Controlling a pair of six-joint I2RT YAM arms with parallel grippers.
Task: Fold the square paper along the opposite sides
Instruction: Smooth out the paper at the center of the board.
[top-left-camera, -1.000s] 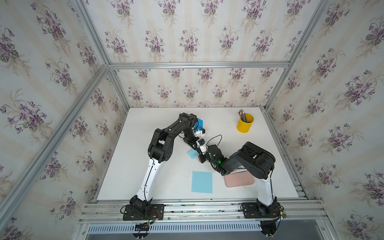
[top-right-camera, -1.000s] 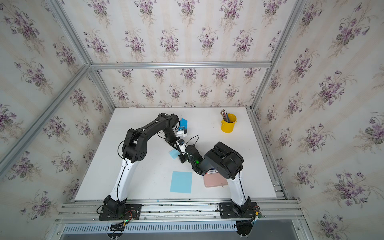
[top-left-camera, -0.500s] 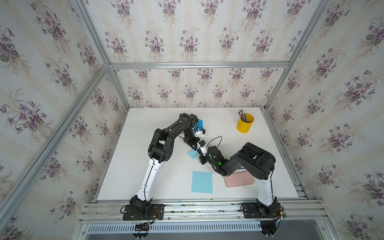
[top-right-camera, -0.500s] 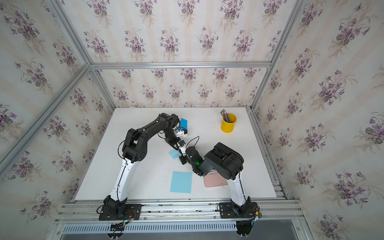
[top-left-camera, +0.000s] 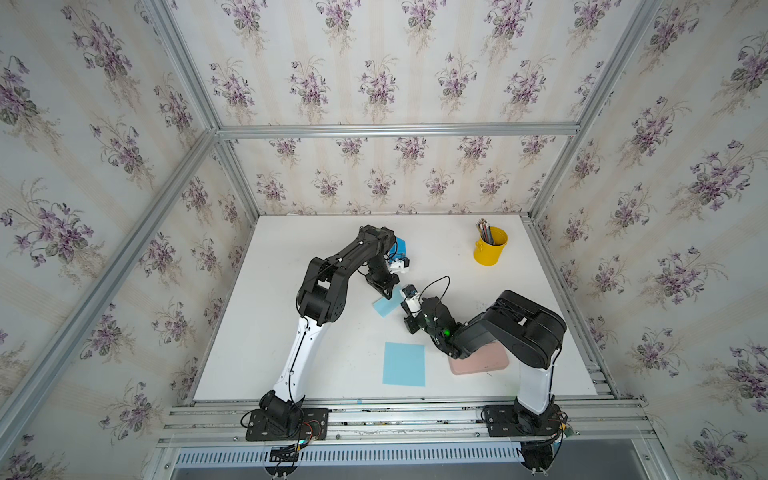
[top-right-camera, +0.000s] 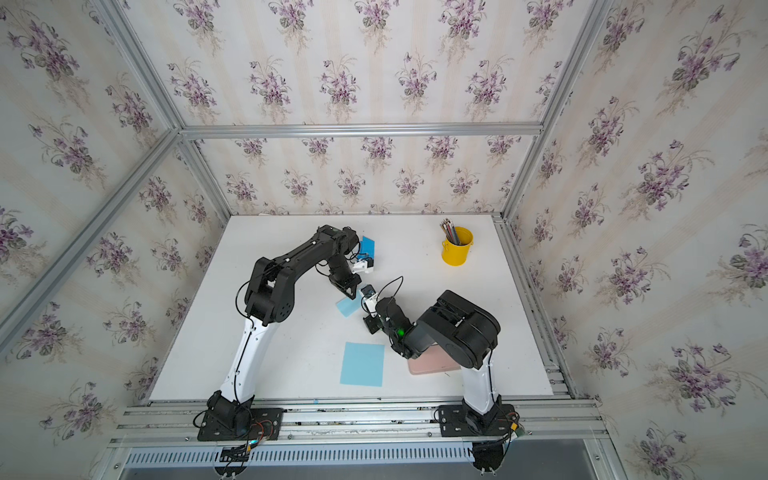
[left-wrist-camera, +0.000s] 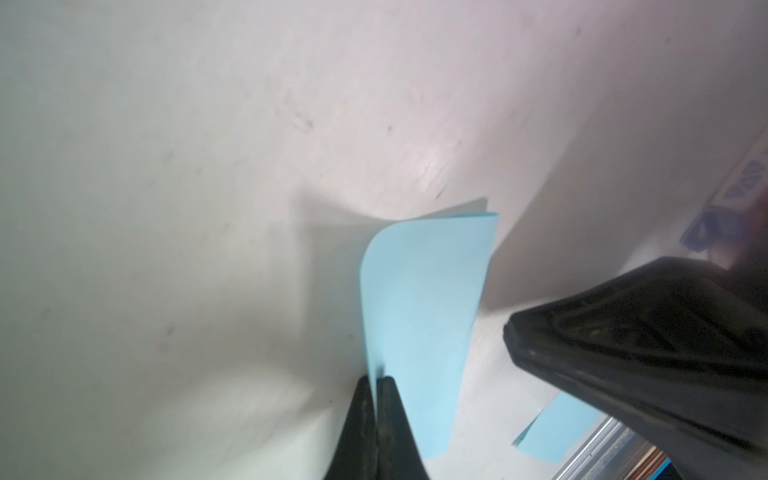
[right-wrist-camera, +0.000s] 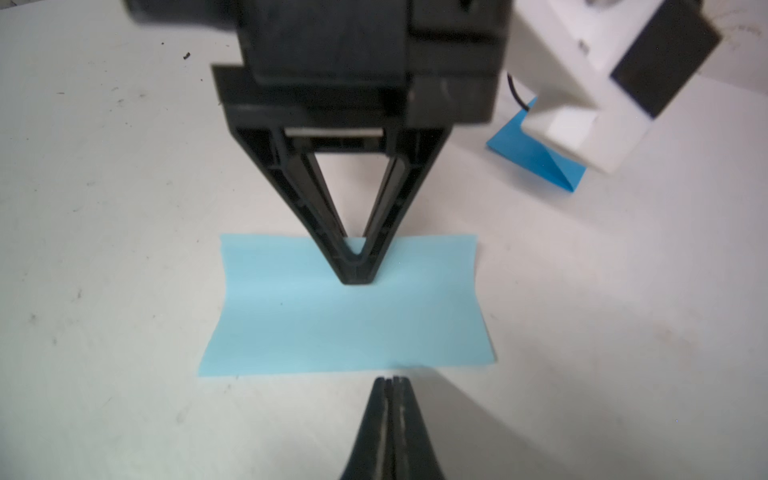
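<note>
A light blue paper (top-left-camera: 386, 306) (top-right-camera: 347, 306) lies folded in half on the white table (top-left-camera: 291, 332), its folded edge still rounded and a little raised (left-wrist-camera: 419, 316). My left gripper (top-left-camera: 390, 294) (left-wrist-camera: 376, 378) is shut, and its tips pinch the paper at that rounded edge (right-wrist-camera: 358, 280). My right gripper (right-wrist-camera: 392, 379) (top-left-camera: 404, 312) is shut too, low over the table just short of the paper's open edge (right-wrist-camera: 345, 365), and touches nothing.
A flat light blue square sheet (top-left-camera: 404, 364) (top-right-camera: 362, 364) lies near the table's front. Behind the left arm sits a darker blue folded paper (top-left-camera: 401, 246) (right-wrist-camera: 536, 158). A yellow cup of pencils (top-left-camera: 490, 249) stands at the back right. A pink pad (top-left-camera: 482, 361) lies under the right arm.
</note>
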